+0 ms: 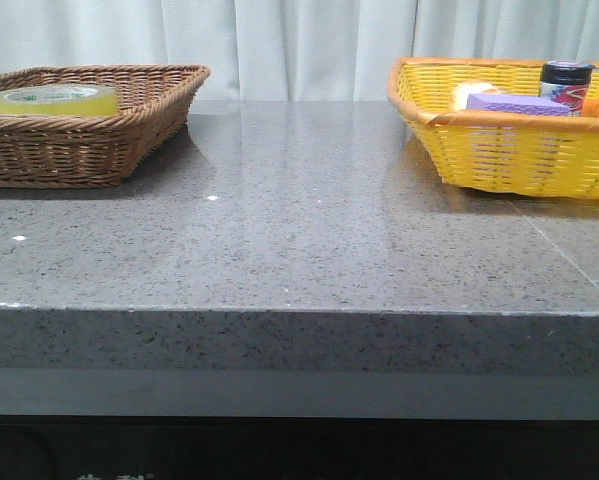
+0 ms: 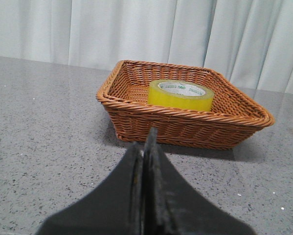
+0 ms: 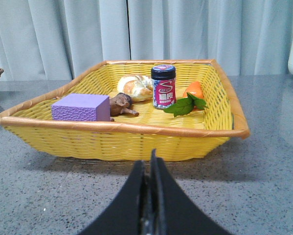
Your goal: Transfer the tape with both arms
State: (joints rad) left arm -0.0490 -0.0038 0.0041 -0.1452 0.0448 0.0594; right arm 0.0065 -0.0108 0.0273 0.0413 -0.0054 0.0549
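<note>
So the tape (image 1: 51,98) sits flat in the brown basket (image 1: 129,130) at about 10 o'clock on the bench (image 1: 299,250), hole up, near the middle of the basket floor in the left wrist view. The yellow basket (image 1: 499,150) is over at 2 o'clock, well apart, and there's no tape in it that I can make out. That fits the tape either waiting to go across or having landed in brown, can't say which from this.

Left claw (image 2: 145,147) is shut with nothing in it, pointed at the brown basket. Right claw (image 3: 148,171) is the same, closed and empty, facing the yellow one.

Hard to see: the front view cuts off both baskets at the edges, and the basket walls hide most of the tape's side. In yellow there's a purple block (image 3: 81,107), jar (image 3: 163,86), bread (image 3: 135,88), something orange with leaves (image 3: 192,90), and a small brown thing (image 3: 121,104) I can't identify.
</note>
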